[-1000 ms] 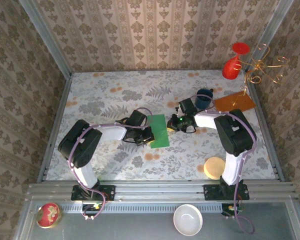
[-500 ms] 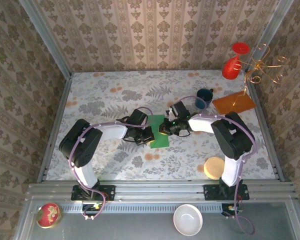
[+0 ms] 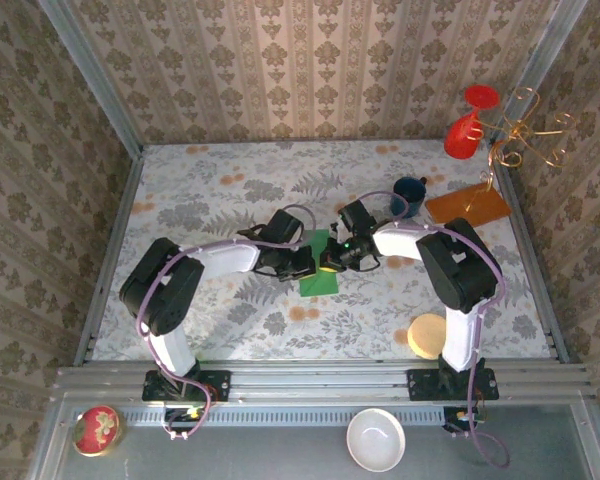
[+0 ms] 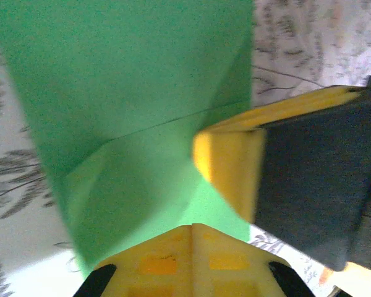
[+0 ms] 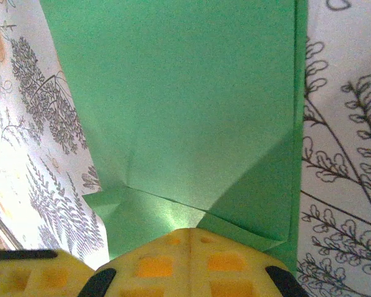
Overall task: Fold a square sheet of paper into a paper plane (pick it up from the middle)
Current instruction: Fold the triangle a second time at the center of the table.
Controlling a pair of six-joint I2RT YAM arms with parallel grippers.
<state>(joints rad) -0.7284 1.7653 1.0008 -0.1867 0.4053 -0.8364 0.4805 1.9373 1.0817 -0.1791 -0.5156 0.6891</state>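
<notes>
The square sheet of paper (image 3: 318,272) is bright green and lies folded on the floral table, narrower than a square. Diagonal creases cross the sheet (image 4: 130,99) in the left wrist view and the sheet (image 5: 185,105) in the right wrist view. My left gripper (image 3: 306,263) is shut, its tips (image 4: 195,230) just above the paper's left side. My right gripper (image 3: 331,260) is also shut, its tips (image 5: 190,234) down on the paper from the right. The two grippers nearly meet over the sheet. Nothing is pinched between either pair of fingers.
A blue mug (image 3: 410,195) and an orange-brown board (image 3: 467,205) sit at the back right. A red glass (image 3: 464,133) hangs on a gold wire rack (image 3: 525,135). A tan disc (image 3: 429,335) lies near the right arm's base. A white bowl (image 3: 375,440) and a red tin (image 3: 97,430) rest on the front ledge.
My right gripper has moved left from beside the mug onto the paper. My left gripper has shifted right, and the visible green patch has become narrower.
</notes>
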